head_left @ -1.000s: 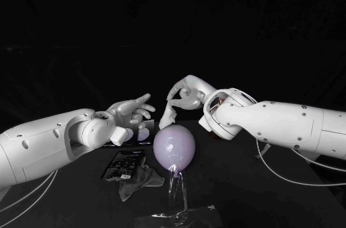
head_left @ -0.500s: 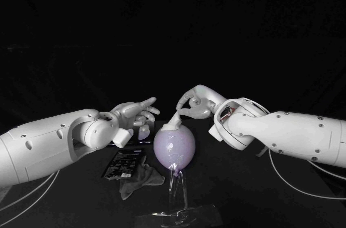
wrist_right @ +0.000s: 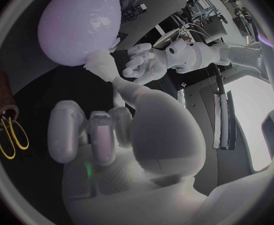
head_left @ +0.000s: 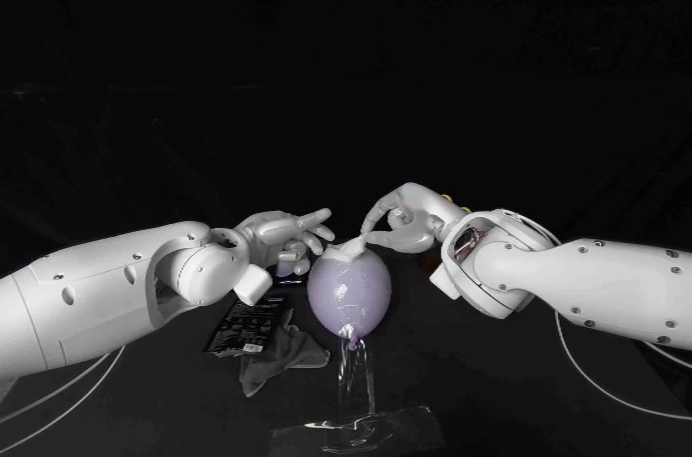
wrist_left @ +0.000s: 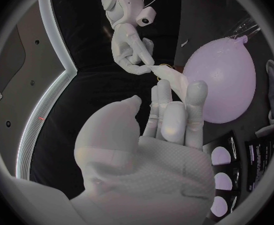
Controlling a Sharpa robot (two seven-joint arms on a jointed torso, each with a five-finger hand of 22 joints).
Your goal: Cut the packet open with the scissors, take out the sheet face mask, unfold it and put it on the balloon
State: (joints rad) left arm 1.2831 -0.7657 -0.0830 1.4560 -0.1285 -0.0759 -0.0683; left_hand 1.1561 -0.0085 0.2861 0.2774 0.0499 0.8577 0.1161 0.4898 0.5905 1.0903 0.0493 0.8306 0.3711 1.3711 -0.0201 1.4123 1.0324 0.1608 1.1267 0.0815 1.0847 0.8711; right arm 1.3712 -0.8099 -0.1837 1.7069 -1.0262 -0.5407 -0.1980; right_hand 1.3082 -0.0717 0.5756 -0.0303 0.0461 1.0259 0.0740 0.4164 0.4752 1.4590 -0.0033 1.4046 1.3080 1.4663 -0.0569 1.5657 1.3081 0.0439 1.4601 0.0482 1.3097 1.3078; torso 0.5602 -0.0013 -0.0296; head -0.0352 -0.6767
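While the mask (head_left: 351, 249) is pinched by the right hand (head_left: 401, 220), balloon (head_left: 348, 295) just under its fingertips and left hand (head_left: 289, 235) spread empty beside, it should be draped slowly.

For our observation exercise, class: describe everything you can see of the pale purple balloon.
The pale lilac, egg-shaped rubber balloon looks glossy and fully inflated. It stands upright mid-table, neck down on a clear stand. A white sheet mask lies bunched on its top, pinched by the right hand. The left hand is open close beside it.
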